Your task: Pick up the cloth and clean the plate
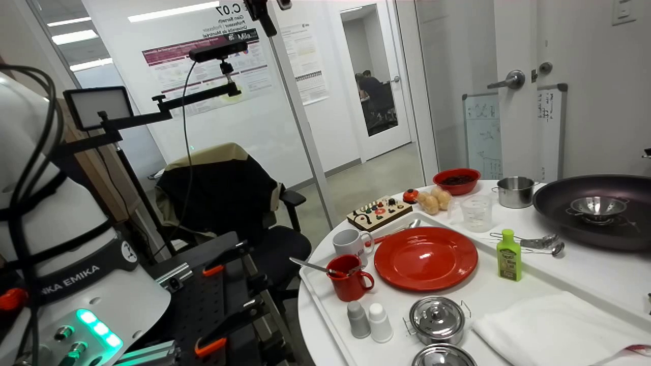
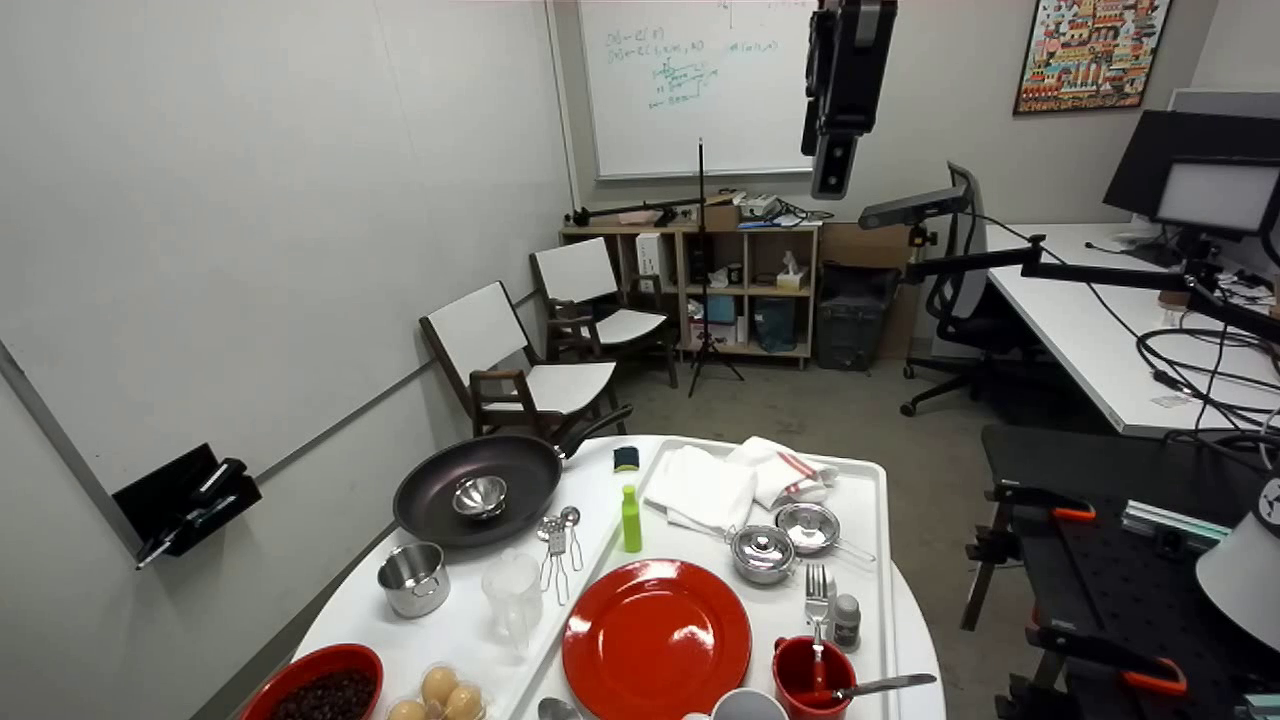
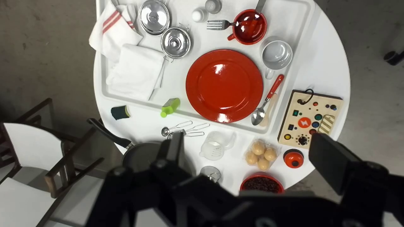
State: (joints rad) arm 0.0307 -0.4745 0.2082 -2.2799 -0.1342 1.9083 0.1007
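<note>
One rounded table (image 3: 328,63), red plate (image 3: 224,85) on tray (image 3: 284,19), jaws spread, perhaps someone (image 1: 376,94) behind glass (image 1: 357,43)

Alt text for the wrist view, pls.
From above: a red plate on a white tray, with a white cloth to its left and two lidded pots to its upper left. A red mug and a grey mug stand at the plate's upper right. The tool spans the bottom, open, holding nothing.

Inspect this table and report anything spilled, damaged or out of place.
The button board looks odd in what seems a kitchen setup. The striped cloth juts past the edge of the tray. I see no spill or damage.
</note>
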